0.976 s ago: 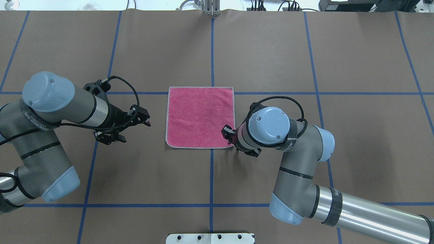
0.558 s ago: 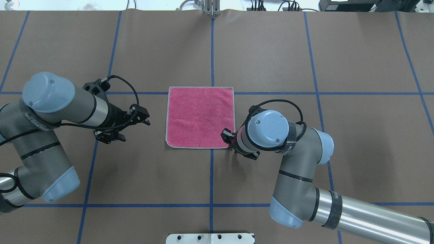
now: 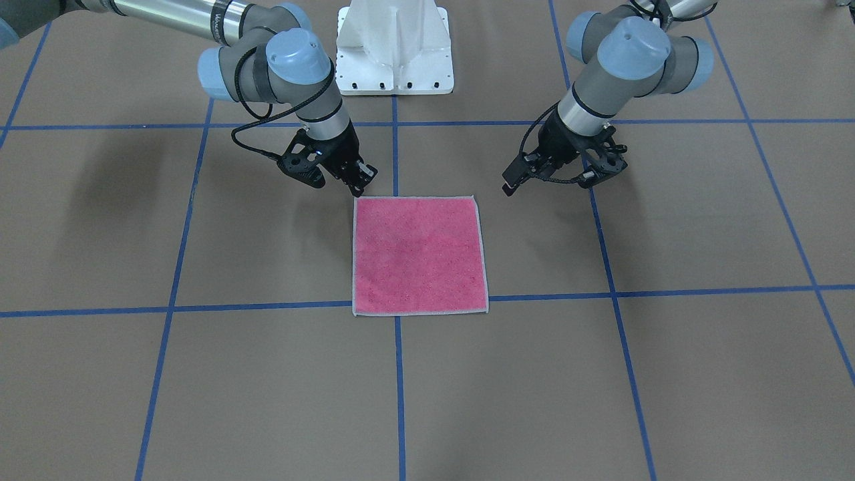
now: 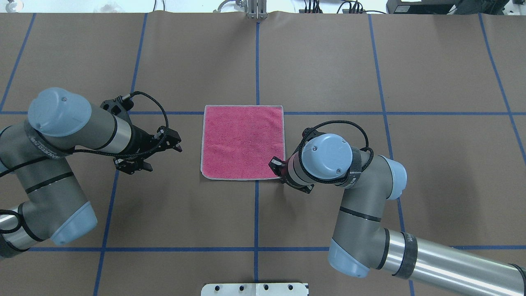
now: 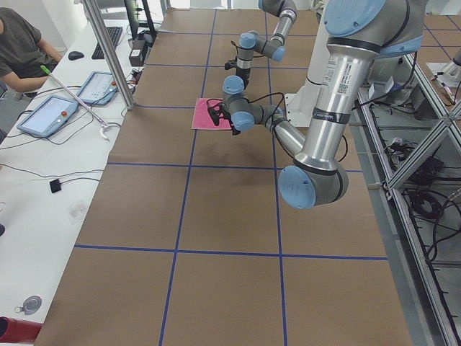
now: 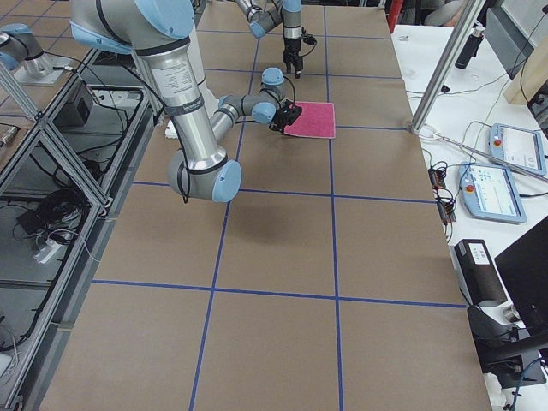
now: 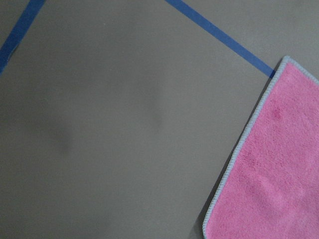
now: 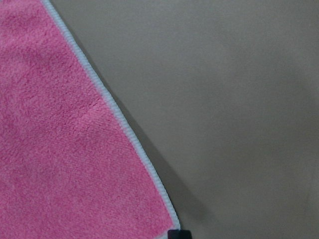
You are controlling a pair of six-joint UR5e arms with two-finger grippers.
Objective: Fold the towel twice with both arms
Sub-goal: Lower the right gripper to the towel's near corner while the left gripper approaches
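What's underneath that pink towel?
Only the brown table shows around the towel, which lies flat. A blue tape line meets its far and near edges, so it likely runs beneath, hidden. Its underside cannot be seen.

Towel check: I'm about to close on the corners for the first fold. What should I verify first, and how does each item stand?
1. Towel flat, pink face up: ok.
2. Right end effector at the towel's robot-side right corner: ok, one fingertip beside it.
3. Right end effector open: not ok, it is shut.
4. Corner between the right fingers: cannot tell.
5. Left end effector at a corner: not ok, it hangs apart from the towel's left edge.
6. Left end effector open: ok.
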